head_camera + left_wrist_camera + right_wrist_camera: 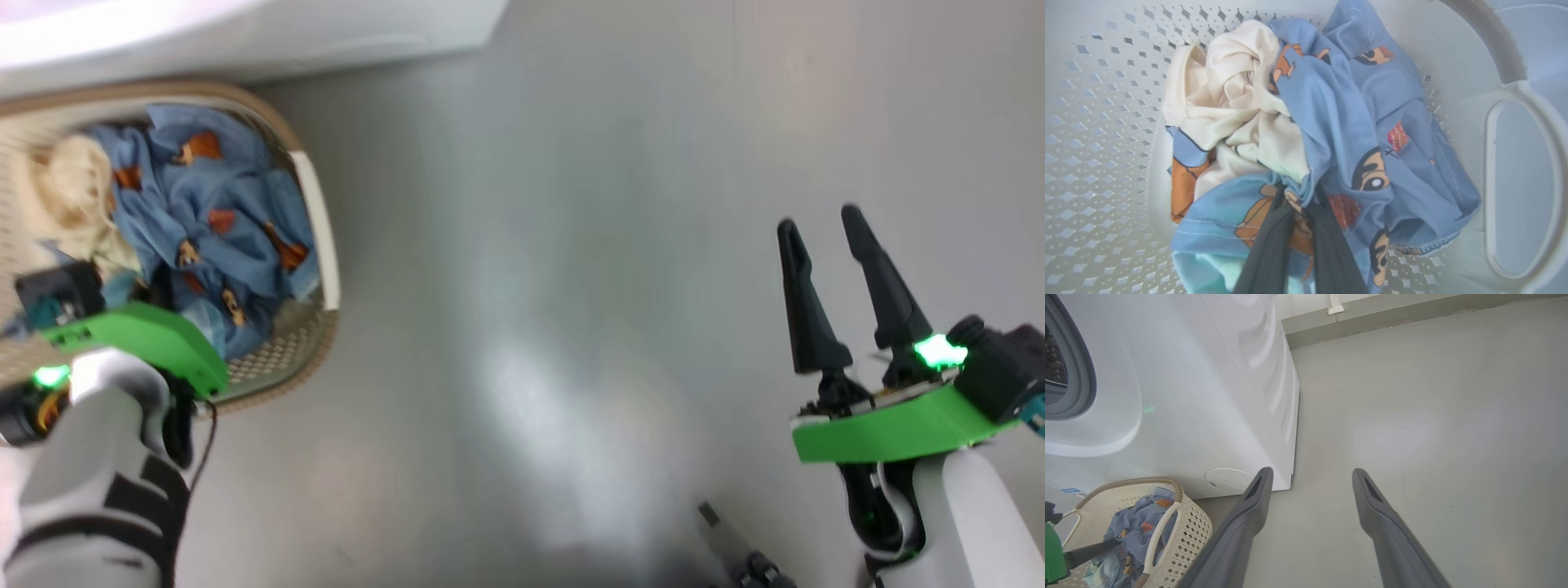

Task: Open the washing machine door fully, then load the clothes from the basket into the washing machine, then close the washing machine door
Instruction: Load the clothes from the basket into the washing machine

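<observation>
Left end effector (1299,202) is seen lowered into the basket (1094,122), its two dark fingers (1267,253) closed together on a fold of the clothes (1339,122); light blue printed fabric is pinched between the tips and cream-white cloth is bunched just beyond, toward the upper left of the left wrist view. The clothes are all contained in the basket, piled near its perforated wall, with a white handle (1527,183) at the right of that view. In the head view the basket (273,122) is found at the upper left on the floor (571,245), just beside the white washing machine (245,33); the clothes (212,220) are seen inside it, and the left arm's green wrist mount (147,339) is placed over its near edge, so the fingers are hidden there. Right end effector (819,220) is held well apart from the basket, at the lower right over bare floor, fingers spread open with nothing between them. In the right wrist view the right end effector (1311,473) is shown wide open above the floor (1433,416); the washing machine (1208,396) is seen at the left with its grey gasket (1084,375) and a strip of drum (1051,359) at the edge; the basket (1196,535) is set near its lower front, the clothes (1137,526) in it, and a dark finger (1090,549) of the left end effector is reached into them
</observation>
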